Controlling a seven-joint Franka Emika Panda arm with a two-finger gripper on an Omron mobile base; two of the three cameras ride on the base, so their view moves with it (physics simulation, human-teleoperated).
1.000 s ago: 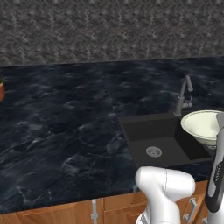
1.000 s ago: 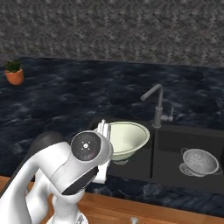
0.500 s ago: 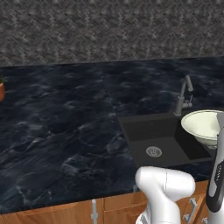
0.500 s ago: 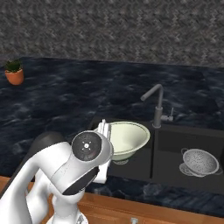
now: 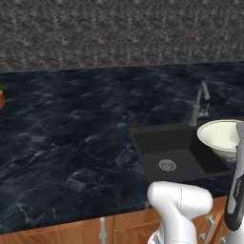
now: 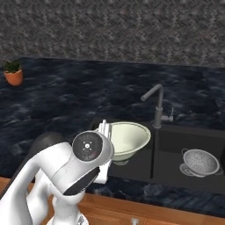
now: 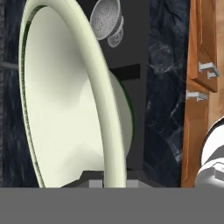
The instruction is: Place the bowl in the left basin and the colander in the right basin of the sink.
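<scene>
The cream-white bowl [image 6: 128,138] hangs upright over the divider of the black sink, its rim well above the counter. My gripper [image 6: 105,128] is shut on the bowl's near-left rim. In the hand view the bowl [image 7: 65,100] stands large and edge-on, its rim running down between the fingertips of the gripper [image 7: 114,183]. The perforated silver colander [image 6: 201,161] sits on the floor of the right basin [image 6: 175,148]; the colander [image 7: 107,22] also appears past the bowl. From the left base view, the bowl [image 5: 220,136] hovers at the right side of the left basin [image 5: 159,150].
A grey gooseneck faucet [image 6: 156,104] rises behind the sink's divider. A potted plant [image 6: 14,72] stands far left on the dark marble counter [image 5: 71,128]. Wooden cabinet fronts with metal handles [image 7: 202,70] run below the counter's front edge.
</scene>
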